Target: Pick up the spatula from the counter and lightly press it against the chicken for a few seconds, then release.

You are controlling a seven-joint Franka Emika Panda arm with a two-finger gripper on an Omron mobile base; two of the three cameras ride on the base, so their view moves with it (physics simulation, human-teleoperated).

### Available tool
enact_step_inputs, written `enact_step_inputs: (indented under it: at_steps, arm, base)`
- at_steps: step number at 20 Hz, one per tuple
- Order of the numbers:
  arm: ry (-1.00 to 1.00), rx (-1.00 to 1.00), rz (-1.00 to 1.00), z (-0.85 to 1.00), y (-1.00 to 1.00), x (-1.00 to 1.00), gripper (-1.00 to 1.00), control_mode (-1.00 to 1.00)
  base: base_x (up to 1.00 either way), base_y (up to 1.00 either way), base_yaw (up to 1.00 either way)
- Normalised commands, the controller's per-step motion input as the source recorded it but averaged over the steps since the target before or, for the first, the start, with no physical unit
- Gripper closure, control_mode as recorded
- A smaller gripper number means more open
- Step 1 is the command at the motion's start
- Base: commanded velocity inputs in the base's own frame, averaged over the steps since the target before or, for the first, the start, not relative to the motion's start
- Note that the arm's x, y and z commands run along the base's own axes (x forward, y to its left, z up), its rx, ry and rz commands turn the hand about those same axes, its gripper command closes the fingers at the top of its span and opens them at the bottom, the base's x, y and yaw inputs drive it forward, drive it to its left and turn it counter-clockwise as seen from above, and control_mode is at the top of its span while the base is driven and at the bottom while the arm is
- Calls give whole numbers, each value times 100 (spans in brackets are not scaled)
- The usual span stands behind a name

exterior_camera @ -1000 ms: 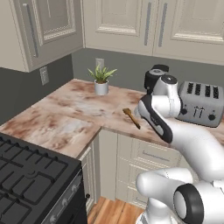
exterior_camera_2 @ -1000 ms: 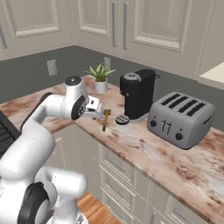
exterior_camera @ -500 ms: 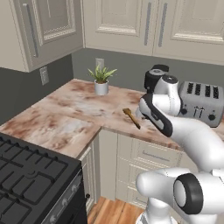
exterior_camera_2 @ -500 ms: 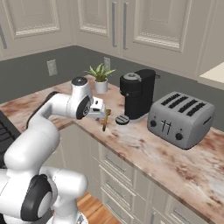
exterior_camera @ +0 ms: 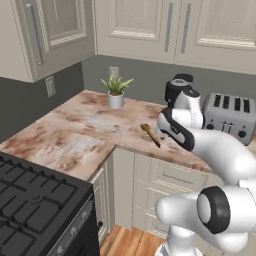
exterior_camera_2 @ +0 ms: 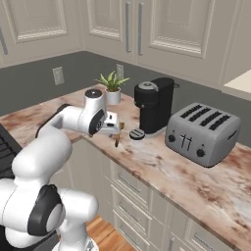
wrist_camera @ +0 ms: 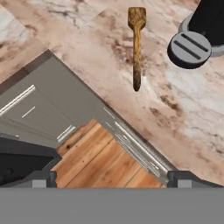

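Left base view: an L-shaped counter (exterior_camera: 75, 131) of mottled pink-brown stone runs along two grey walls, under cream cabinets (exterior_camera: 150, 25). One wooden spatula (exterior_camera: 150, 135) lies flat on the counter near its front edge, just left of the white arm (exterior_camera: 200, 142). One white pot holding a green plant (exterior_camera: 116, 92) stands at the far wall. One black coffee machine (exterior_camera: 175, 87) and one silver toaster (exterior_camera: 230, 115) stand to the right. Two wall outlets show, one (exterior_camera: 50, 86) on the left wall and one (exterior_camera: 114, 72) behind the plant. A black stove (exterior_camera: 35, 200) sits at the near left, with wood floor (exterior_camera: 130, 240) below.

Right base view: the arm reaches low over the counter's front edge, its hand partly hiding the spatula. A round dark disc (exterior_camera_2: 137, 134) lies in front of the coffee machine, just right of the spatula. The toaster has four slots on top.

Hand view: the spatula lies alone on the stone, blade toward the far side and handle pointing at the counter edge, with the dark disc to its right. Both fingers (wrist_camera: 43, 178) stand spread wide at the bottom corners with nothing between them, well apart from the spatula and over the cabinet fronts and floor.
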Motion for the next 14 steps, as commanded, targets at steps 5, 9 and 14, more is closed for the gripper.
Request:
enact_step_inputs:
  at_steps: [5,9,14]
  arm:
    - [3,0,3,-18,0,13,-100,-100]
    - [3,0,3,-15,0,17,-100,-100]
    - [1,0,3,-8,0,19,-100,-100]
  base:
    - [0,0,0]
    - [0,0,0]
    - [0,0,0]
